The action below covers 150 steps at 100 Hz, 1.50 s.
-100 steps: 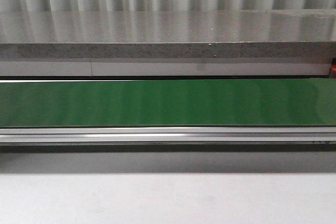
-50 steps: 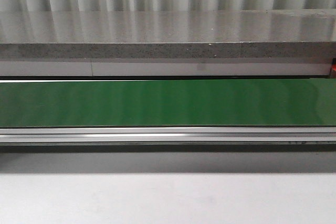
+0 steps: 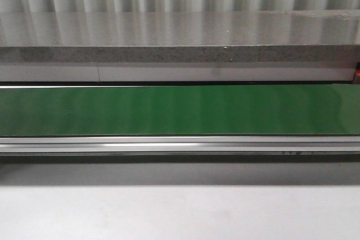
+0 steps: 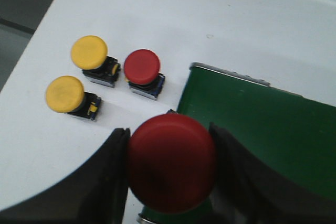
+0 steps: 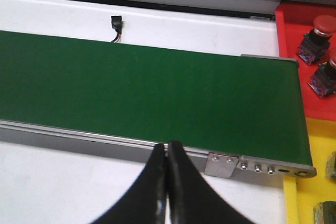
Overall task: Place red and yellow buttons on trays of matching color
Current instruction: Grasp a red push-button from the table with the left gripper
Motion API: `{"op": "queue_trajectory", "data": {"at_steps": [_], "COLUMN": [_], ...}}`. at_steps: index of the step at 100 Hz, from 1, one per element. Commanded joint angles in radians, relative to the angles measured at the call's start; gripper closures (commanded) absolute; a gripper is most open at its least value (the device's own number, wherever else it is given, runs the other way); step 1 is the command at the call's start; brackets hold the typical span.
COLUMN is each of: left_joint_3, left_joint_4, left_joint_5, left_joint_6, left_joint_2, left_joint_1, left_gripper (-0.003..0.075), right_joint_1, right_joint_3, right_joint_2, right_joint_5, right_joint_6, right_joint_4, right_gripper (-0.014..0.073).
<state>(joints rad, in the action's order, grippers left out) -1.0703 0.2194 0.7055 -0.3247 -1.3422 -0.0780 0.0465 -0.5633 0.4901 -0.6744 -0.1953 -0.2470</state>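
Observation:
In the left wrist view my left gripper (image 4: 170,163) is shut on a red button (image 4: 171,162), its big round cap clamped between both fingers over the end of the green belt (image 4: 252,129). On the white table beyond lie two yellow buttons (image 4: 89,52) (image 4: 65,94) and another red button (image 4: 142,67). In the right wrist view my right gripper (image 5: 167,153) is shut with nothing in it, above the belt's near rail. A red tray (image 5: 292,51) holds two red buttons (image 5: 321,27) (image 5: 331,69); a yellow tray (image 5: 310,182) sits beside it.
The front view shows only the bare green conveyor belt (image 3: 180,109), its metal rail (image 3: 180,144) and a grey stone ledge (image 3: 180,37); no gripper appears there. A small black connector (image 5: 116,23) lies on the white surface past the belt.

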Motion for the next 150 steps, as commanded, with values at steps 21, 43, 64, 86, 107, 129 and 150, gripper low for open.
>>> {"op": "queue_trajectory", "data": {"at_steps": [21, 43, 64, 86, 107, 129, 150], "left_joint_3": [-0.015, -0.004, -0.004, -0.004, -0.006, -0.017, -0.017], "left_joint_4": [0.001, 0.003, 0.003, 0.003, -0.001, -0.031, 0.017], "left_joint_5": [-0.023, -0.031, -0.031, -0.016, -0.016, 0.012, 0.006], "left_joint_6": [0.025, 0.025, 0.025, 0.028, 0.03, 0.051, 0.051], "left_joint_2": [-0.017, -0.086, -0.118, -0.118, -0.116, -0.044, 0.077], "left_joint_1": [0.098, 0.104, 0.104, 0.104, 0.104, 0.104, 0.104], "left_gripper": [0.074, 0.074, 0.0739, 0.0546, 0.0081, 0.0041, 0.0041], "right_joint_1": [-0.003, -0.003, -0.003, -0.003, -0.003, -0.003, -0.003], "right_joint_3": [-0.025, -0.025, -0.025, -0.025, -0.025, -0.025, -0.025], "right_joint_2": [0.0, 0.0, 0.0, 0.0, 0.0, 0.0, 0.0], "right_joint_5": [0.057, 0.054, 0.054, 0.054, 0.054, 0.054, 0.054], "right_joint_6": [-0.007, -0.007, -0.007, -0.007, -0.007, -0.007, -0.007], "right_joint_4": [-0.003, -0.003, -0.003, -0.003, -0.003, -0.003, -0.003], "right_gripper": [0.0661, 0.0661, 0.0661, 0.0661, 0.0661, 0.0661, 0.0661]}}
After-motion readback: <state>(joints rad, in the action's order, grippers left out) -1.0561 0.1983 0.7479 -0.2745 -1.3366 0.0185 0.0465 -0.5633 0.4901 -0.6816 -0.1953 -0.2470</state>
